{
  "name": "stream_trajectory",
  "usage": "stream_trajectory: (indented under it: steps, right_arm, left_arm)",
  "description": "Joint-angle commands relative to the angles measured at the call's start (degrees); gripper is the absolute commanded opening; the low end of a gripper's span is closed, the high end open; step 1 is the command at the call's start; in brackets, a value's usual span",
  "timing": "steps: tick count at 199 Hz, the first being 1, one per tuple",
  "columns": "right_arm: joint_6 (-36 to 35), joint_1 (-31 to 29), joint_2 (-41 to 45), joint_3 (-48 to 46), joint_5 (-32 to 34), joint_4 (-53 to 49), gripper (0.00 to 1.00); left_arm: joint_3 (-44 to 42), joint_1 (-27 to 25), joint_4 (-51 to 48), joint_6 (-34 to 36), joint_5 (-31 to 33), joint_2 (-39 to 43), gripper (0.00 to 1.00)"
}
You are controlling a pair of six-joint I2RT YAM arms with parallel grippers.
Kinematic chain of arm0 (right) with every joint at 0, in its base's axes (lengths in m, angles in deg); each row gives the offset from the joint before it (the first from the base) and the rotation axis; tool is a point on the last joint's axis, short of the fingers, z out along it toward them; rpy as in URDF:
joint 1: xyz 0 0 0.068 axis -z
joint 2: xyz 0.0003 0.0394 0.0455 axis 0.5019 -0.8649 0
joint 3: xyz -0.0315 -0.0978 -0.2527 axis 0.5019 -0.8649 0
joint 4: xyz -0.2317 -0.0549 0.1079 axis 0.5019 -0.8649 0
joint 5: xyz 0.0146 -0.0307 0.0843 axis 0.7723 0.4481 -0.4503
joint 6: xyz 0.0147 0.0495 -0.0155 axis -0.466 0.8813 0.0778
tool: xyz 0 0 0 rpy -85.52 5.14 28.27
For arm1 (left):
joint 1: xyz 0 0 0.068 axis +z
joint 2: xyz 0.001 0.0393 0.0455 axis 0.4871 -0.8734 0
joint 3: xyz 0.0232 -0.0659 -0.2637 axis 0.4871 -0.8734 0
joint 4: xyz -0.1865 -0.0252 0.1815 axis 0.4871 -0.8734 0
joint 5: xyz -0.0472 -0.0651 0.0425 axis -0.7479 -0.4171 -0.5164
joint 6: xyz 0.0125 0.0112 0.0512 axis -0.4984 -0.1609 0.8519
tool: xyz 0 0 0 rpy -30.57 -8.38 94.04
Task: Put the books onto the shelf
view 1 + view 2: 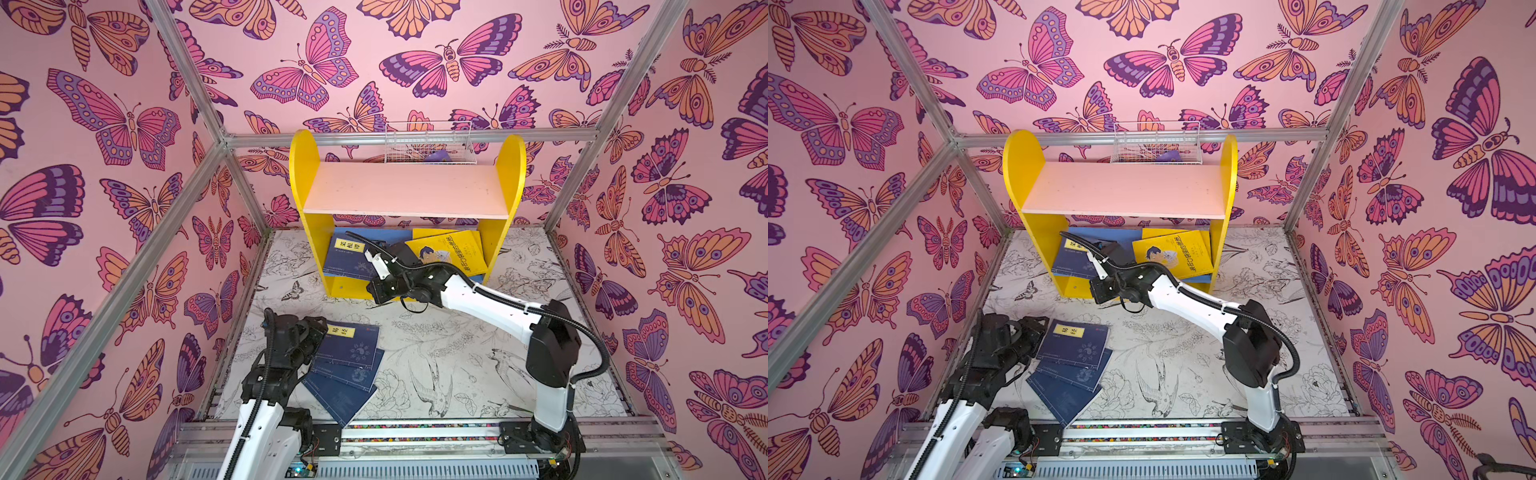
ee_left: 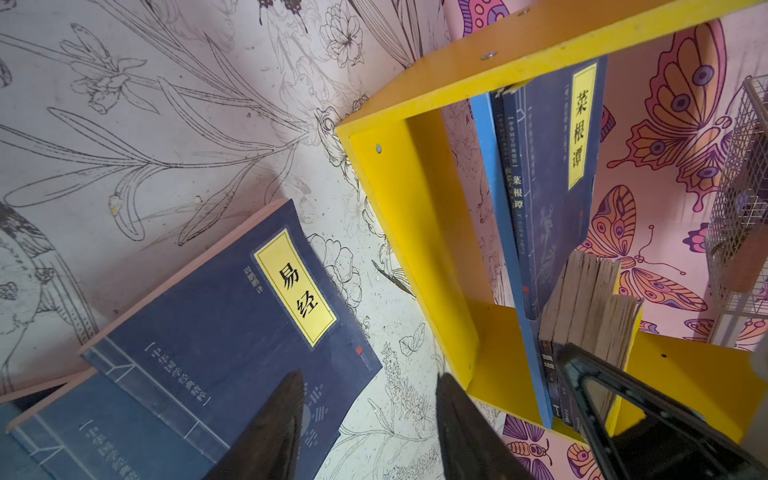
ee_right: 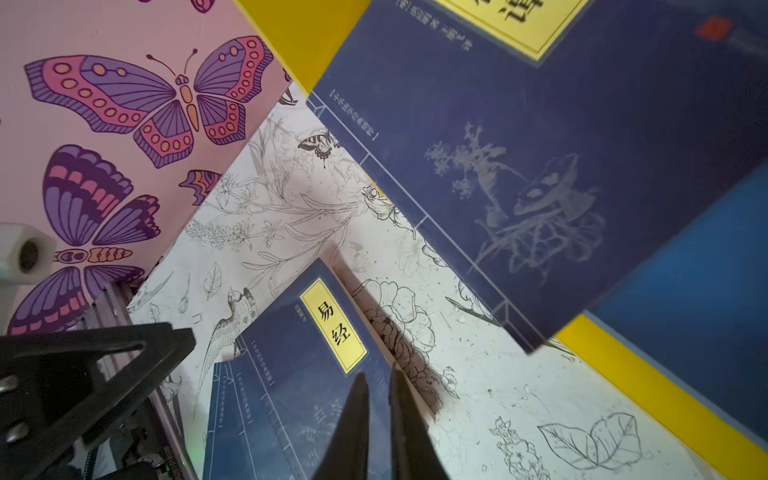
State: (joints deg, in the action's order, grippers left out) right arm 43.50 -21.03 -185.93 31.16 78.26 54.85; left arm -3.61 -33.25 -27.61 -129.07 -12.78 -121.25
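Note:
Three navy books (image 1: 353, 351) (image 1: 1073, 349) lie overlapping on the table, the top one with a yellow title label (image 2: 216, 324) (image 3: 291, 374). The shelf (image 1: 305, 174) (image 1: 1017, 174) (image 2: 415, 208) stands at the back with a bare pink upper board. On its yellow lower board (image 3: 706, 270) lean a navy book (image 1: 347, 257) (image 2: 557, 166) (image 3: 540, 145) and yellow books (image 1: 453, 253) (image 1: 1177, 255). My left gripper (image 1: 316, 329) (image 1: 1040, 328) (image 2: 370, 386) is open at the pile's left edge, holding nothing. My right gripper (image 1: 376, 293) (image 1: 1097, 295) (image 3: 379, 374) hangs shut and empty before the shelf's front.
A white wire basket (image 1: 428, 143) (image 1: 1156, 143) sits behind the shelf against the back wall, with a purple item inside. Butterfly-patterned walls and aluminium frame posts close in the table on three sides. The table's right half carries only its printed bird-and-flower cover (image 1: 478, 374).

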Motion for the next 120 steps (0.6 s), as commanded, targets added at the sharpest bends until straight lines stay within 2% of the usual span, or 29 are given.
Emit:
stream_trajectory:
  steps: [1, 120]
  right_arm:
    - [-0.7, 0.0, -3.1, 4.9, -1.2, -3.8, 0.13]
    - [-1.7, 1.3, -12.4, 16.6, -0.1, -7.5, 0.12]
  left_arm:
    - [-1.4, -0.2, 0.3, -0.1, -0.6, 0.6, 0.54]
    - [-2.6, -0.2, 0.2, -0.3, -0.2, 1.0, 0.54]
